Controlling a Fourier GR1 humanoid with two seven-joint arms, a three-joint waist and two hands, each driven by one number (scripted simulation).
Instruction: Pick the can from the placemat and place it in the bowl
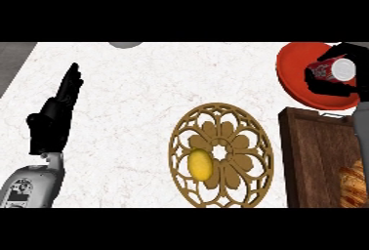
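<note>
Looking like a kitchen: showing a pale marbled bench [130,112] filling most of the frame, a red bowl [296,78] at upper right, a wooden tray [317,161] with bread [353,188] at lower right, a lemon [199,164] lying on an ornate placemat [245,127] at centre.

Right hand [333,80] covers much of the can [338,69] and part of the red bowl [294,73] beneath it; bowl's right side cut by frame edge. Below the bowl, wooden tray [317,161] and the bread [355,188] on it run off-frame. Grey object [126,44] cropped at top, unidentifiable.
</note>
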